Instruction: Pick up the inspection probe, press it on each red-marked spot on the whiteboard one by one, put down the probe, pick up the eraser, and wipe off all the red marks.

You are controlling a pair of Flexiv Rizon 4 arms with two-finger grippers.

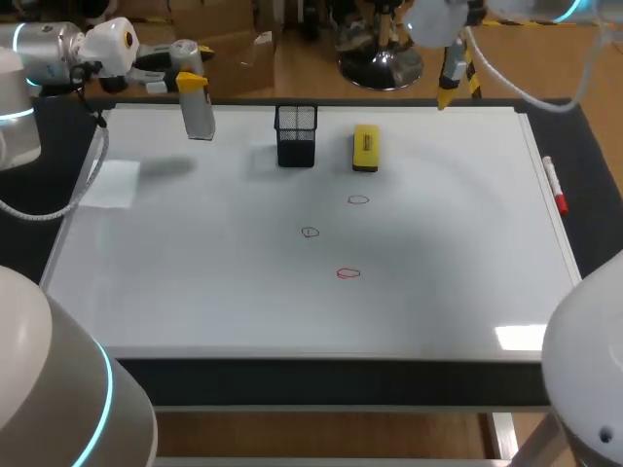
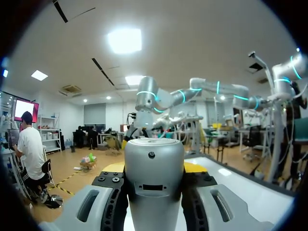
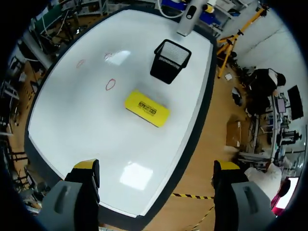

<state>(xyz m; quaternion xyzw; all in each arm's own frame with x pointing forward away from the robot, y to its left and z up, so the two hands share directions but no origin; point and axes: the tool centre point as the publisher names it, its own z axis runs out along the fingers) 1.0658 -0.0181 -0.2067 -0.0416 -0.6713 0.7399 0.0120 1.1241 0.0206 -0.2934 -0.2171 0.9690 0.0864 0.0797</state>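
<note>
The inspection probe (image 2: 154, 149), a silver cylinder, sits gripped between the fingers of the left pincer (image 2: 154, 167), which is clenched on it from both sides; in the head view this pincer hangs over the 11 o'clock corner of the whiteboard (image 1: 195, 292), well apart from the marks. I judge the lifted hold is meant to carry the probe clear of the surface until it can come down on a mark. No press is being made now.

Three red marks lie near the board's middle: one (image 1: 358, 200) toward 1 o'clock, one (image 1: 310, 232) almost at centre, one (image 1: 348, 274) toward 5 o'clock. They are spaced apart, so each can probably be pressed on its own.

The yellow eraser (image 1: 365, 148) lies flat at 12 o'clock, beyond the marks; just at its 9 o'clock stands a black mesh holder (image 1: 296, 134), near but not touching. Both are parked at the far edge, likely to keep the marked middle free and the eraser within reach for the wiping step.

The right pincer (image 3: 156, 166) is released, fingers wide and empty; it hovers past the board's far edge at about 1 o'clock, looking down on eraser and holder, probably waiting.

A red marker (image 1: 555, 185) rests along the 3 o'clock frame; a white light reflection lies at 9 o'clock on the whiteboard.
</note>
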